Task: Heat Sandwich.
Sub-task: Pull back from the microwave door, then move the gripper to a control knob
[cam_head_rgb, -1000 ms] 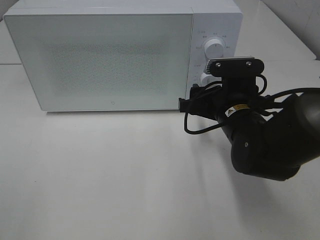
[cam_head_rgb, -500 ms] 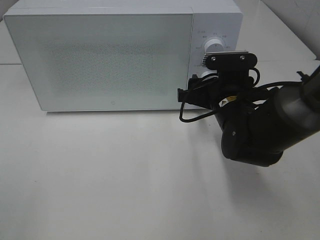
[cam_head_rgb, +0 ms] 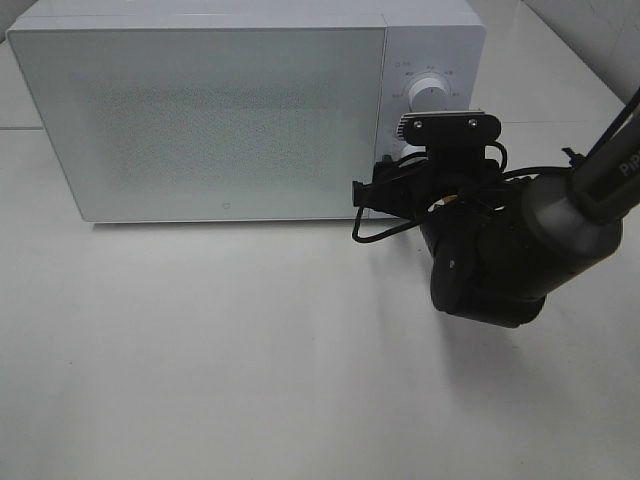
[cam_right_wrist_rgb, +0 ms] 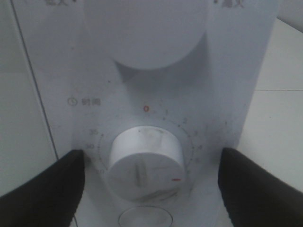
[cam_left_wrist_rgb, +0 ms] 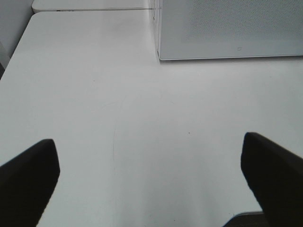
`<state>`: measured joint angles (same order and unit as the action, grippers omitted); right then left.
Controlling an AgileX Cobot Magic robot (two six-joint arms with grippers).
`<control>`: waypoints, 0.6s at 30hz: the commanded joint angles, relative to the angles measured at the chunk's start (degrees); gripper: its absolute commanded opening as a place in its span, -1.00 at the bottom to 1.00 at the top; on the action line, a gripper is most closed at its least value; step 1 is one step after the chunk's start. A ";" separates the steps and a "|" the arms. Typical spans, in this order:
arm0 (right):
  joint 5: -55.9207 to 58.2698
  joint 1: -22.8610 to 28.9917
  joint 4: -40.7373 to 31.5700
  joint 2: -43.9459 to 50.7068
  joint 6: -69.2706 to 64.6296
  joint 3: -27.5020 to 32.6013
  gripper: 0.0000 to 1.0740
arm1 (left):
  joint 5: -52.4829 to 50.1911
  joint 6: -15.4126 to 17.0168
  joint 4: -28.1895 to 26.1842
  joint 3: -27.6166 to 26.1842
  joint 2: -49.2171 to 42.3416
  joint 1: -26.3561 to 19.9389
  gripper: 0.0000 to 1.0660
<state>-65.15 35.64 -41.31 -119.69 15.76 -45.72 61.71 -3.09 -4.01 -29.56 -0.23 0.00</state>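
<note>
At the microwave's (cam_head_rgb: 200,110) lower dial (cam_right_wrist_rgb: 144,163), the right fingers (cam_right_wrist_rgb: 42,189) have edged closer, spread astride it; left fingers (cam_left_wrist_rgb: 28,175) spread too.

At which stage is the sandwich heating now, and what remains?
Done: the microwave door is shut; no sandwich is visible outside. In hand: the right gripper stands open on either side of the timer knob, not gripping it. Left: probably closing on the knob and turning it.

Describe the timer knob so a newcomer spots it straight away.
Find the white microwave; its control panel is the strip right of the door. Two round knobs stack there. The timer knob is the lower one, below the upper knob, ringed by numbers with a red 0 on top.
</note>
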 commanded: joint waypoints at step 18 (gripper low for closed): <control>-2.23 -0.06 0.17 1.95 -0.29 0.86 0.37 | -0.57 0.29 -0.11 0.06 -1.15 -0.06 0.88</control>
<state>-66.35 35.70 -41.60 -118.66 15.76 -44.86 61.71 -3.09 -4.01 -29.56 -0.23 0.00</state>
